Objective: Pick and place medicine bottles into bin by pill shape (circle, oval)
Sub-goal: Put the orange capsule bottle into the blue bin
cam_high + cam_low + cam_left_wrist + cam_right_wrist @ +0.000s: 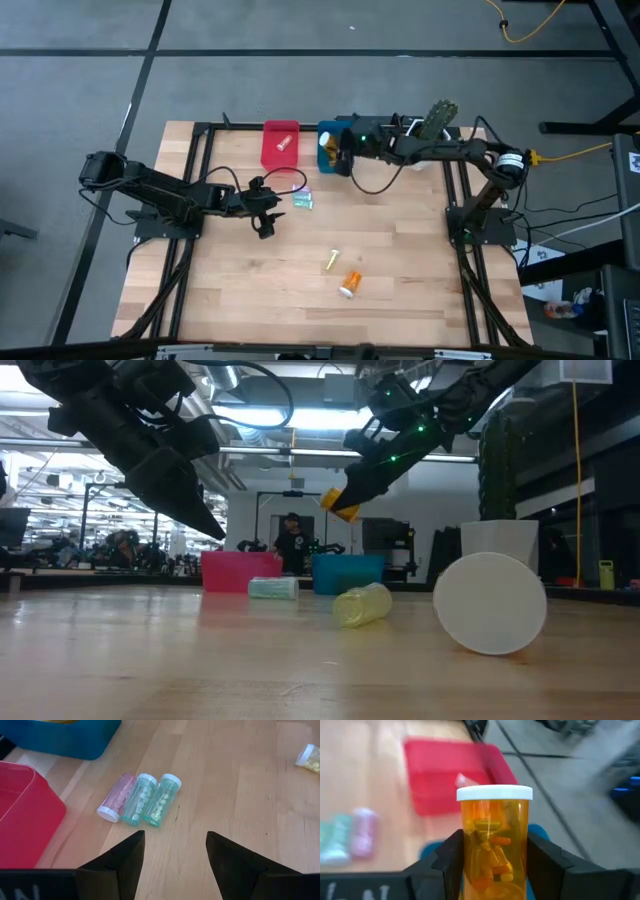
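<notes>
My right gripper (336, 156) hangs above the blue bin (326, 140) at the table's far edge, shut on an orange medicine bottle (494, 851) with a white cap (494, 793). The red bin (280, 145) stands left of the blue one with a bottle (468, 781) lying in it. My left gripper (175, 855) stands open above the table, short of a pink bottle (116, 799) and two teal bottles (139, 800) (162, 800) that lie side by side on the wood. A yellow bottle (331, 261) and another orange one (351, 283) lie nearer the front. My right gripper pinches the orange bottle by the two sides of its body (468, 851), below the white cap, between its two fingers (451, 862). The fingers slant down from the table's right. The bottle (340, 505) is lifted clear above the bins, its cap end pointing away from the gripper.
A white pot with a green cactus (440, 118) stands at the far right, behind my right arm. Black frame rails (195, 170) run along the table's left, right and far sides. Bare wood (400, 240) lies between the bins and the front bottles.
</notes>
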Controlling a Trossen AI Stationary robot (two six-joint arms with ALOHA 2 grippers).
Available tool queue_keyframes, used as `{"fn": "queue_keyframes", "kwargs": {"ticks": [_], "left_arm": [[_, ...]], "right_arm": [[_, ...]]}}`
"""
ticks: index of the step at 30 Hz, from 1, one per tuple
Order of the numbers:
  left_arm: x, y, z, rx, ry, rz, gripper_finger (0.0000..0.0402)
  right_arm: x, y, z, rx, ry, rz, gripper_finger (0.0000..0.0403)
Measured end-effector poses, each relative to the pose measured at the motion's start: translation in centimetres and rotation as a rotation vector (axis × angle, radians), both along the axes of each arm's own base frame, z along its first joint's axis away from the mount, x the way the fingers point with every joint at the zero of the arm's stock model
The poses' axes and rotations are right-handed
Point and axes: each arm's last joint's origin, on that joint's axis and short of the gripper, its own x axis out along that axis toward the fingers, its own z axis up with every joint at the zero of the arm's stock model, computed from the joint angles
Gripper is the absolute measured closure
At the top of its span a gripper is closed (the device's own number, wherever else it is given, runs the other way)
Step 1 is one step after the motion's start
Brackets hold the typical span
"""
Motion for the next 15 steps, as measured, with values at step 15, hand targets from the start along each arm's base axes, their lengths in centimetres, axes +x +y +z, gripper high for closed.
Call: {"fn": "queue_keyframes", "kwargs": {"ticks": [15], "left_arm": [[0.0,0.0,0.0,0.001,0.000,0.000,0.0195]], "right_arm": [[-3.7,-5.9,-0.8,0.353,-0.175,-0.225,0.0228]]}}
